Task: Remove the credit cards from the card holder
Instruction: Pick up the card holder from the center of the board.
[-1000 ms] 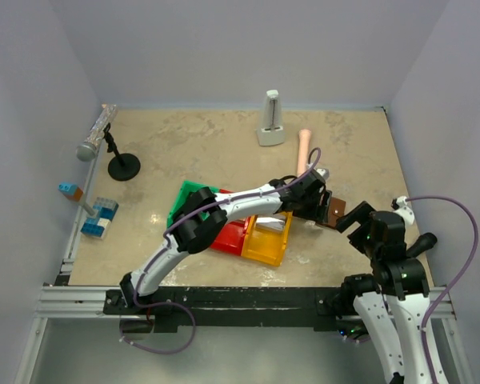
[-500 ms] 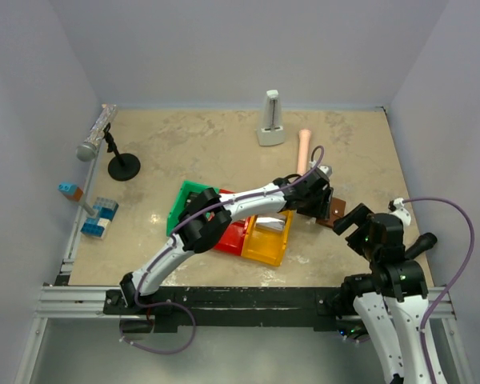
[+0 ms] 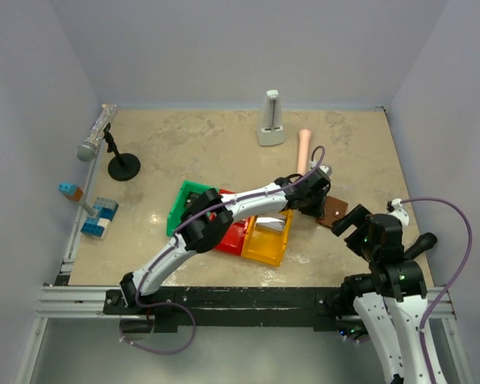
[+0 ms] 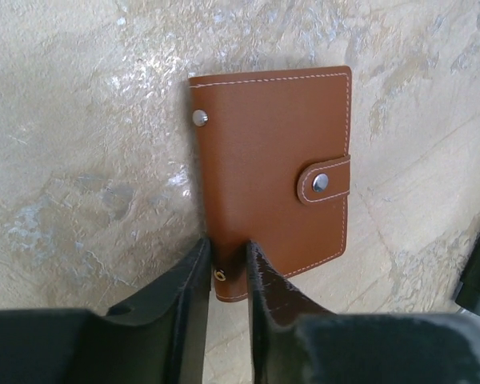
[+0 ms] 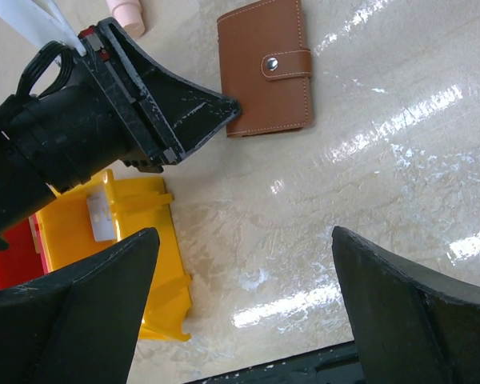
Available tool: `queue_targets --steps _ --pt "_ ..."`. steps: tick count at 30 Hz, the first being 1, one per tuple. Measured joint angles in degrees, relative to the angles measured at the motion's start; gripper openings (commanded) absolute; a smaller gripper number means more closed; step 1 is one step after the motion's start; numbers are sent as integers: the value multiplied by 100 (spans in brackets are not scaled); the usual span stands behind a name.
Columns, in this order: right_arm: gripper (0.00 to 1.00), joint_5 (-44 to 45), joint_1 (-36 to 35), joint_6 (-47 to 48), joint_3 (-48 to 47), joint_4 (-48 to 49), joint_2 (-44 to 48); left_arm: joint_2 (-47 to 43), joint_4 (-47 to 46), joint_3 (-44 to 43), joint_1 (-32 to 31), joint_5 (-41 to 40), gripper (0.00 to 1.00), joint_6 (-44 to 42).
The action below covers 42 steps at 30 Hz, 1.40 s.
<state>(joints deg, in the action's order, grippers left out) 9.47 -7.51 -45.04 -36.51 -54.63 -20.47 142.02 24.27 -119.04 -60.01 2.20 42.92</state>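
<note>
Beige marbled table (image 3: pixel 224 152) carries the card holder (image 4: pixel 272 160), flat and snapped shut. The left end effector (image 4: pixel 228 248) straddles its corner, fingers close together; whether it grips I cannot tell. The right end effector (image 5: pixel 242 240) hovers nearby, wide open. The holder is being secured; next its tab (image 4: pixel 324 180) likely needs unsnapping

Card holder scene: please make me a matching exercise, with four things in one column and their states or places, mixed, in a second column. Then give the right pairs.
Things
1. card holder
2. left gripper
3. right gripper
4. yellow bin

States or places
A. jaws wide apart, nothing between them
B. next to the red bin
C. closed by its snap tab, flat on the table
D. jaws narrow, at a corner of the card holder

Pairs: 1-C, 2-D, 3-A, 4-B
</note>
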Motion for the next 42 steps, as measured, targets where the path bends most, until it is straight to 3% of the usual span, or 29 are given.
queue_targets --steps 7,23,37,42 --pt "94 -2 0 4 22 0 0 -125 -358 323 9 4 0 17" --pt "94 0 0 96 -28 -39 -9 -1108 -903 1753 31 232 0 59" --pt "97 -26 0 680 -881 -120 -109 -2291 -1355 2343 140 354 0 116" --pt "99 -417 0 828 -1117 -96 -247 -2999 -1591 3099 155 400 0 151"
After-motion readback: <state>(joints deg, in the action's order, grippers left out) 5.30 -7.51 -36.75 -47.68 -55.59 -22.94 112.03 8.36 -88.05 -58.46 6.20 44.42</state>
